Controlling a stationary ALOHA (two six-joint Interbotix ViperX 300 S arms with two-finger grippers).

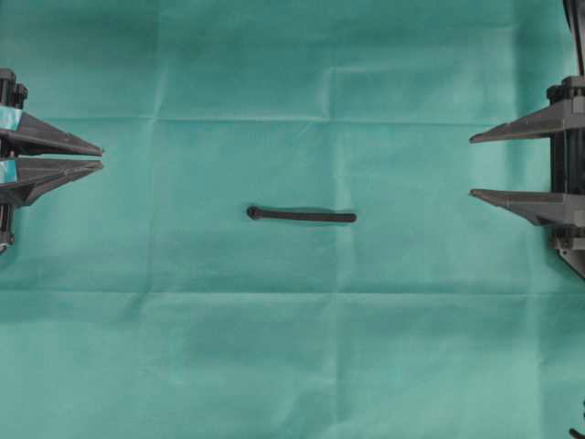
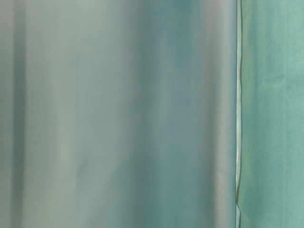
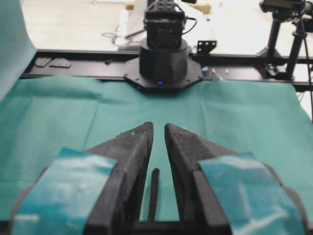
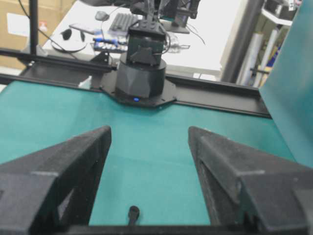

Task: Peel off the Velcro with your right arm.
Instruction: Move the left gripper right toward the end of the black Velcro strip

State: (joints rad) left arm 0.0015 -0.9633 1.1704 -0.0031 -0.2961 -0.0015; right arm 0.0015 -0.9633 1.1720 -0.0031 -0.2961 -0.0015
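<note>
Green cloth (image 1: 292, 347): covers the whole work surface, creased into faint folds. Velcro (image 1: 302, 216): thin black strap, lying flat on the cloth near the centre of the overhead view, long axis running from 9 o'clock to 3 o'clock, rounded end at its 9 o'clock tip; well apart from both grippers, touched by neither. Left gripper (image 1: 101, 157): at the 9 o'clock edge of the overhead view, teal-padded fingers (image 3: 134, 147) pointing toward 3 o'clock, drawn near together with only a narrow slit between the tips, holding nothing. Right gripper (image 1: 472, 166): at the 3 o'clock edge, plain black pointed fingers (image 4: 73, 156) aimed toward 9 o'clock, spread wide, holding nothing. Right wrist view: the strap's rounded end shows at 6 o'clock, low between the spread fingers. Opposite arm base (image 4: 139, 78): at 12 o'clock in that view. Table-level view: blurred green fabric only
</note>
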